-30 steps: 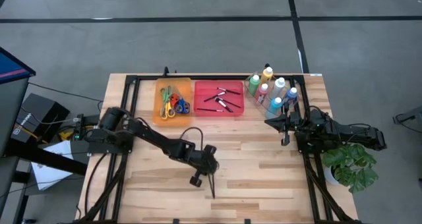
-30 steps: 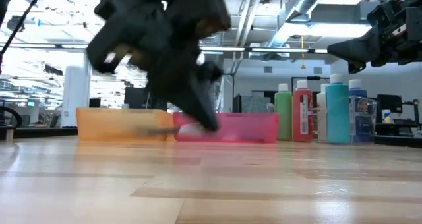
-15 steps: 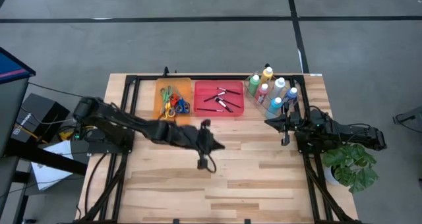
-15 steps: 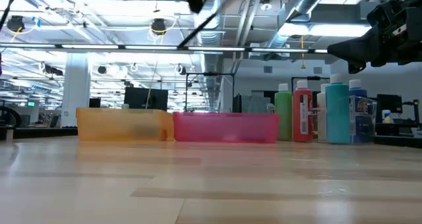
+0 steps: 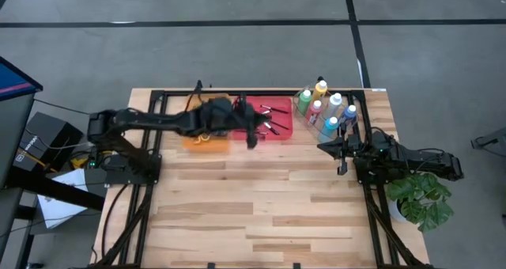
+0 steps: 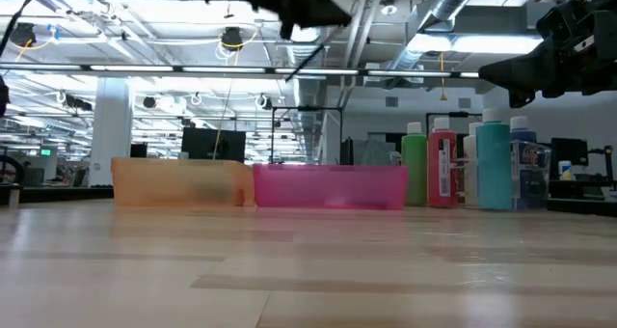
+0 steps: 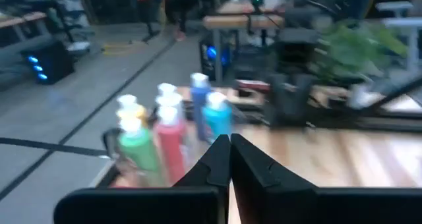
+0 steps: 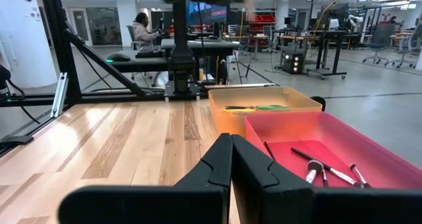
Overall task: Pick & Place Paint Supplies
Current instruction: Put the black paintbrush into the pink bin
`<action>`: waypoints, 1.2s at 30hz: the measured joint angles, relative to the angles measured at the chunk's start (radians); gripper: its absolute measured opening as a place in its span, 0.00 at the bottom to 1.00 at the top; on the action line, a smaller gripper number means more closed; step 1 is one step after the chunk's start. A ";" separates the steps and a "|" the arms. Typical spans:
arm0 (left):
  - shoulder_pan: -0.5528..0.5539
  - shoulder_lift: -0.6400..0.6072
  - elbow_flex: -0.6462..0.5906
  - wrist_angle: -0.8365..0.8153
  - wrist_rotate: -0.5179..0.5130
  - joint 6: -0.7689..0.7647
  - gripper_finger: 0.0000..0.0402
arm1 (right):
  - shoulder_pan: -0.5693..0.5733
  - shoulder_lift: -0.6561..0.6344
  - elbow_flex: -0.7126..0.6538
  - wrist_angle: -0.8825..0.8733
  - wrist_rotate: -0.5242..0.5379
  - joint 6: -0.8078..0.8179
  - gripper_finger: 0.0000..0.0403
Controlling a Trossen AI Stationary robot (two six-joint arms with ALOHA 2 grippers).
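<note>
Looking nearly done: brushes (image 5: 265,119) in the pink tray (image 5: 281,134), scissors (image 5: 207,126) sorted, bottles (image 5: 326,111) grouped; both pincers closed, the left holding a thin brush, the right seemingly empty.

left arm stretched from 9 o'clock toward 12, raised high, left gripper (image 5: 251,139) closed tight, fingers (image 7: 224,159) pressed together. right arm parked at 3 o'clock, right gripper (image 5: 341,168) closed too, fingers (image 8: 232,159) together, pointing toward 9.
</note>
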 joint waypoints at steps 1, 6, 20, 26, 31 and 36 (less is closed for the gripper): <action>0.029 0.016 0.000 0.027 0.016 -0.001 0.00 | 0.000 0.000 0.000 0.000 0.000 0.000 0.00; 0.155 0.110 0.001 0.067 0.079 -0.005 0.00 | 0.000 0.000 0.000 -0.001 0.000 0.000 0.00; 0.389 0.360 0.000 0.079 0.288 -0.138 0.00 | 0.000 0.000 0.000 -0.001 0.000 0.000 0.00; 0.393 0.364 0.000 0.047 0.312 -0.162 0.00 | 0.000 0.000 0.000 -0.001 0.000 0.000 0.00; 0.386 0.364 0.000 -0.032 0.311 -0.150 0.00 | 0.000 0.000 0.000 -0.002 0.000 0.000 0.00; 0.384 0.364 0.000 -0.042 0.310 -0.161 0.03 | 0.000 0.000 0.000 -0.002 0.000 0.000 0.00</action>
